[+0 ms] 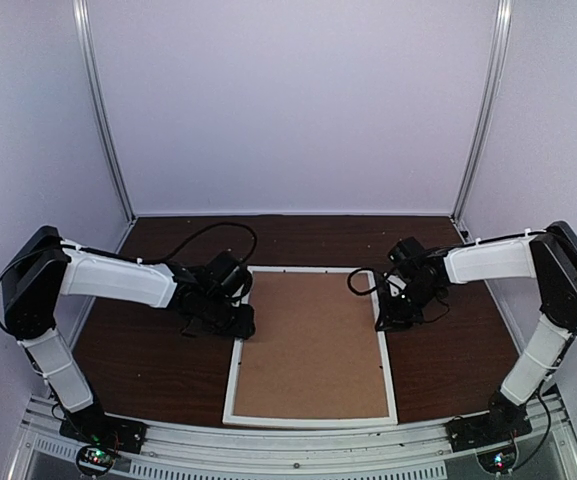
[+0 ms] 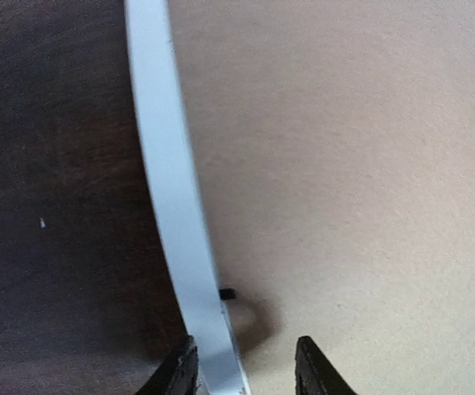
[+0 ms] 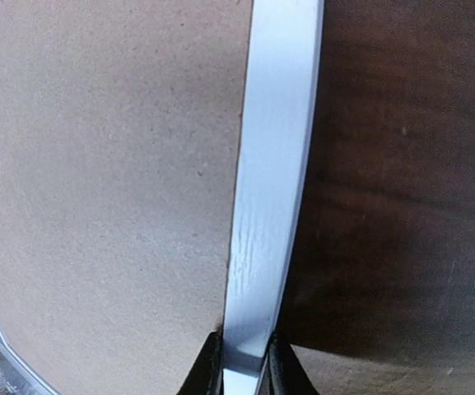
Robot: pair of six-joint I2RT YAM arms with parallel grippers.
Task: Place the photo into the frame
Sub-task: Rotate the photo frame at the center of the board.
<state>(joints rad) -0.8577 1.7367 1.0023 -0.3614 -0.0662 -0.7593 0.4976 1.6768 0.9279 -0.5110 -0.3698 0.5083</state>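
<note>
Top external view: the frame lies flat at the middle of the dark wooden table, back side up; its thin white rim encloses the brown backing board, which fills the opening edge to edge; the long sides run away from the arm bases, and the near short side sits close to the table's front edge.

Left wrist view: the white rail curves from the top of the picture down between the left gripper fingers; one finger sits against the rail's outer side over the table, the other stands apart over the board; jaws released, straddling the rail without pinching it; a small black tab shows at the rail's inner edge, just above the fingertips.

Right wrist view: the right gripper is clenched on the frame's right rail; both fingers press against its two sides, with board on one side and bare table on the other.

Overhead again: both arms reach inward from their bases, the left to the frame's left long side, the right to its right long side, each near the far half; black cables loop above both wrists; pale walls and two metal posts stand behind the table.
</note>
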